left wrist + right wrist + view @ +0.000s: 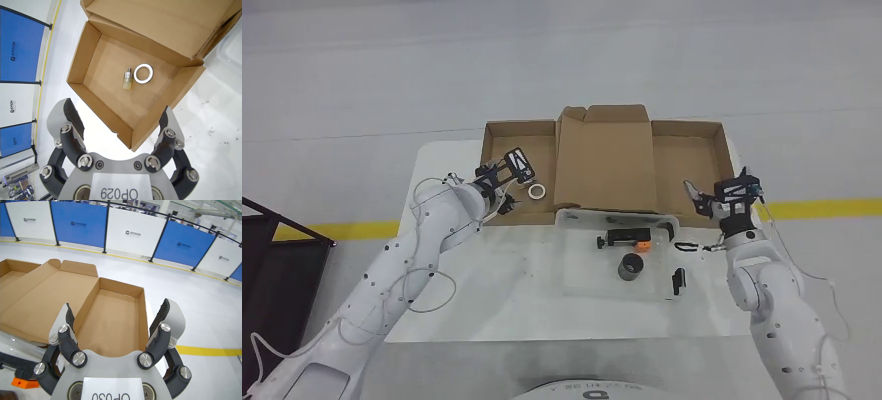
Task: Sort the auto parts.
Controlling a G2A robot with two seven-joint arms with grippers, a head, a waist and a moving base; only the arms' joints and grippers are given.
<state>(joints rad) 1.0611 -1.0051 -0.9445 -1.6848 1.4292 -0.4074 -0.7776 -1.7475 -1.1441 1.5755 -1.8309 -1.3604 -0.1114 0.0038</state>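
A cardboard box with a left and a right compartment stands at the table's far side. In the left compartment lie a silver ring and a small pale cylinder with a metal stud. My left gripper hangs open and empty over that compartment's left side. My right gripper stands open and empty at the front edge of the right compartment, which holds nothing. In front of the box, a clear tray holds black parts.
In the tray lie a black part with an orange end, a dark cylinder, a small black piece and a curved black piece. The box's lid lies flat between the compartments.
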